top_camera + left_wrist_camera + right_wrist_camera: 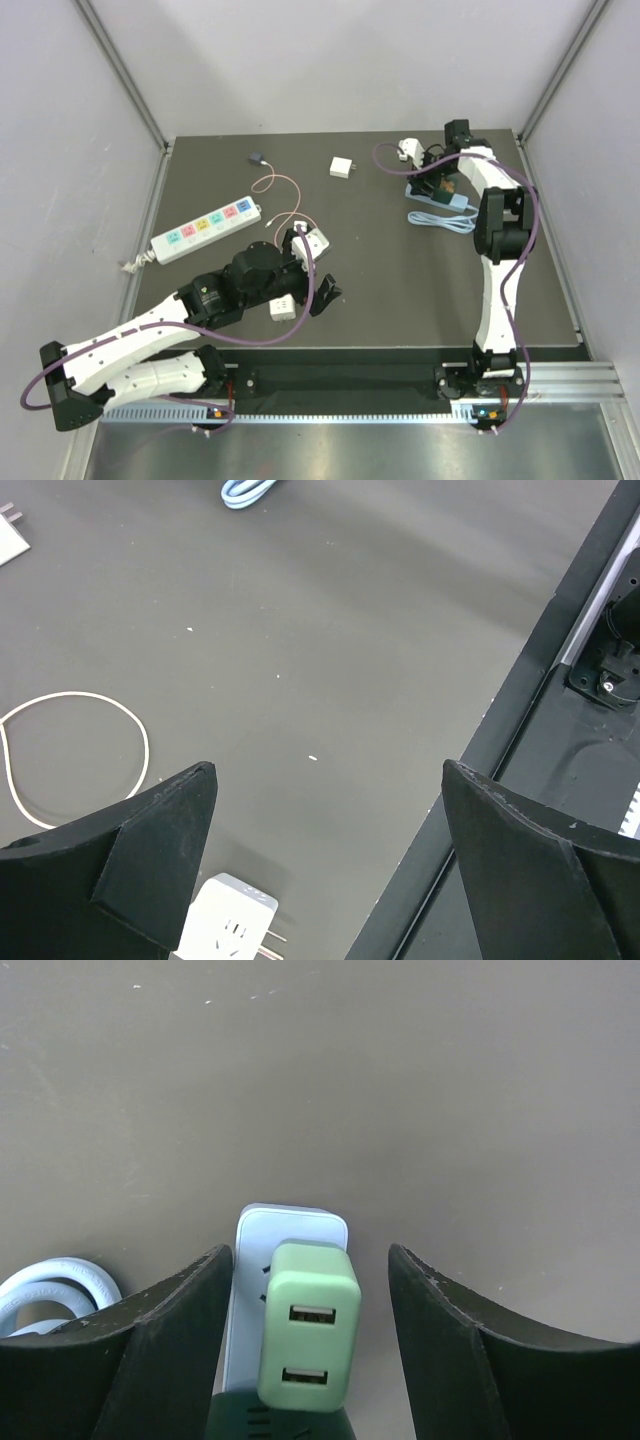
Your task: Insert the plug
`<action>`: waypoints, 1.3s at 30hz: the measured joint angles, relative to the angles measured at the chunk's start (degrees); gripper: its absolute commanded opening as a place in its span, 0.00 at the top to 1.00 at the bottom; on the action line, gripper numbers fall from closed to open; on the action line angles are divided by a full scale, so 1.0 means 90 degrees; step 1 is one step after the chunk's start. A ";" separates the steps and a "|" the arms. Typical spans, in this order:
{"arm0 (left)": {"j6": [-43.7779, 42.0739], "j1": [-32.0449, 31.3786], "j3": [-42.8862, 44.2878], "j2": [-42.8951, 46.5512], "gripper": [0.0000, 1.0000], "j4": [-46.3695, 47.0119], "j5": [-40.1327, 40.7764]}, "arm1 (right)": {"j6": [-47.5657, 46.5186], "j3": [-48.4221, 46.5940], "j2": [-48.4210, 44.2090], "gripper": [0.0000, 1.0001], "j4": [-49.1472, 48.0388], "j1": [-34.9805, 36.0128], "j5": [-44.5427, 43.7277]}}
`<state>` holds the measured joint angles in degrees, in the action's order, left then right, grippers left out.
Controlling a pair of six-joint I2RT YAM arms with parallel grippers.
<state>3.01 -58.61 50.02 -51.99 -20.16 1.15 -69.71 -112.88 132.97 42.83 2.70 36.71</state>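
The green two-port USB plug stands upright in the pale blue power strip, seated at its end socket. My right gripper straddles the plug, open, with a gap between each finger and the plug's sides. In the top view the right gripper hangs over the strip at the back right, hiding the plug. My left gripper is wide open and holds nothing; it hovers above the mat near the front centre.
A white cube adapter lies beside the left finger. A white strip with coloured sockets lies left, and a white adapter at the back. A coiled blue cable sits by the blue strip. A thin white cord loops on the mat.
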 measured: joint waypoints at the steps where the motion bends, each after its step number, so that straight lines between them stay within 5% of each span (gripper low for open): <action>1: 0.0000 0.0000 0.0000 0.0000 0.02 0.0000 0.0000 | 0.0034 0.0000 -0.0012 0.36 0.0002 -0.0010 0.0005; 18: 0.0000 0.0000 0.0000 0.0051 0.02 0.0000 -0.0010 | 0.0962 0.0602 -0.0894 0.32 -0.0665 -0.0070 0.0223; 20: 0.0002 0.0000 0.0000 0.0092 0.02 0.0000 -0.0012 | 0.1268 0.0801 -0.1076 0.37 -0.0918 -0.0068 0.0255; 25: 0.0005 0.0000 0.0000 0.0180 0.02 0.0000 -0.0005 | 0.2968 0.1547 -0.1668 0.66 -0.2110 0.0053 -0.0240; 28: 0.0032 0.0000 0.0000 0.0226 0.02 0.0000 -0.0027 | 0.4427 0.1671 -0.1846 1.00 -0.2652 0.0248 -0.1107; 33: 0.0107 0.0000 -0.0017 0.0471 0.02 0.0007 -0.0032 | 0.6224 0.0962 -0.1707 1.00 -0.2307 0.0571 -0.2489; 39: 0.0153 0.0000 -0.0034 0.0607 0.02 0.0049 -0.0029 | 0.6994 0.0328 -0.1622 1.00 -0.1831 0.0816 -0.3563</action>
<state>4.38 -58.61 49.71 -46.52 -19.73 0.89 -6.76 -109.93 118.37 26.35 10.04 4.64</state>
